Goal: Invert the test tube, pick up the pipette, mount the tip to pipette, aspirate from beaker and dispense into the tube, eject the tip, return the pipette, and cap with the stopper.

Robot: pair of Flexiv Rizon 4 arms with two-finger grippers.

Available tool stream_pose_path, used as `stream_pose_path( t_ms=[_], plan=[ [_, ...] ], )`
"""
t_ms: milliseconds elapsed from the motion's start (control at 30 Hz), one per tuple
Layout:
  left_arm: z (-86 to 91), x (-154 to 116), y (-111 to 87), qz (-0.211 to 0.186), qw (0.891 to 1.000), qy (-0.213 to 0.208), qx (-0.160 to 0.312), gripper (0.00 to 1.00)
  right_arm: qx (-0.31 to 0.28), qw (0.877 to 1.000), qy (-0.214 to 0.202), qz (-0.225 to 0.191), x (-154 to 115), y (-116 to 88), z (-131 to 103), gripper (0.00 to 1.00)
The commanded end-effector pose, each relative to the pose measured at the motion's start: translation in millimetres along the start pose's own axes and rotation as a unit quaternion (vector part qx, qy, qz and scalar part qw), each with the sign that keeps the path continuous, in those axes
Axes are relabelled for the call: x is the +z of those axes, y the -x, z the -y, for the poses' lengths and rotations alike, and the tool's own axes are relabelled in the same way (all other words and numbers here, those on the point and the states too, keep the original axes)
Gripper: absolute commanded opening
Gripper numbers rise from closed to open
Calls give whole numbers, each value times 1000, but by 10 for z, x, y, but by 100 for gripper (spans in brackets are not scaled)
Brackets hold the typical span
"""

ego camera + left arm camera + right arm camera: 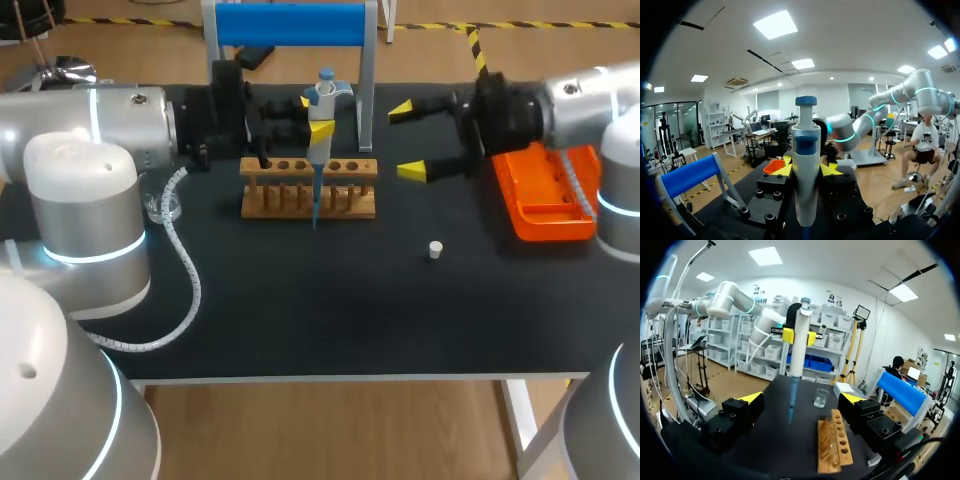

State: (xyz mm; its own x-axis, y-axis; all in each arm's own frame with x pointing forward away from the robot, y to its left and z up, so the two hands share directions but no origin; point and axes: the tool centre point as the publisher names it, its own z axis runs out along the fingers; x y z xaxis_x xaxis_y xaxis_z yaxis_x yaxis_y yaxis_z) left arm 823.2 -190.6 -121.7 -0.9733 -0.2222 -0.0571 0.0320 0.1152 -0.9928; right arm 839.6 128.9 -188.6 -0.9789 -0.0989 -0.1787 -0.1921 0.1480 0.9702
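Note:
My left gripper [312, 118] is shut on the white-and-blue pipette [321, 110], held upright over the wooden tube rack [308, 190]. The pipette's blue tip [316, 205] points down in front of the rack. In the left wrist view the pipette [806, 160] stands between the yellow fingertips [784, 170]. My right gripper [413, 141] is open, level with the rack's right end; in its own view it [802, 397] faces the pipette [799, 340] and rack [834, 442]. The beaker [163, 206] stands at the left, the white stopper [435, 249] lies right of centre. I cannot make out the test tube.
An orange tip box [545, 195] sits at the right under my right arm. A blue-topped pipette stand [290, 27] rises behind the rack. A coiled white cable [185, 270] trails over the table's left part.

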Motion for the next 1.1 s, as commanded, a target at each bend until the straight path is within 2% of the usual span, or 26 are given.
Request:
stream_pose_path(
  t_ms=[33,233,367,667,867,1100],
  plan=[
    [-4,11,-8,3,1000,-2,1,0,2,1000,14,-6,106,-44,-60,100],
    [-4,11,-8,3,1000,-2,1,0,18,999,35,-12,245,-126,-188,100],
    [-4,11,-8,3,1000,-2,1,0,44,998,48,0,331,-143,-231,100],
    [-4,11,-8,3,1000,-2,1,0,64,995,68,16,489,-175,-322,100],
    [-4,11,-8,3,1000,-2,1,0,60,996,64,22,594,-230,-338,100],
    [-4,11,-8,3,1000,-2,1,0,71,995,69,29,683,-199,-345,100]
  ],
)
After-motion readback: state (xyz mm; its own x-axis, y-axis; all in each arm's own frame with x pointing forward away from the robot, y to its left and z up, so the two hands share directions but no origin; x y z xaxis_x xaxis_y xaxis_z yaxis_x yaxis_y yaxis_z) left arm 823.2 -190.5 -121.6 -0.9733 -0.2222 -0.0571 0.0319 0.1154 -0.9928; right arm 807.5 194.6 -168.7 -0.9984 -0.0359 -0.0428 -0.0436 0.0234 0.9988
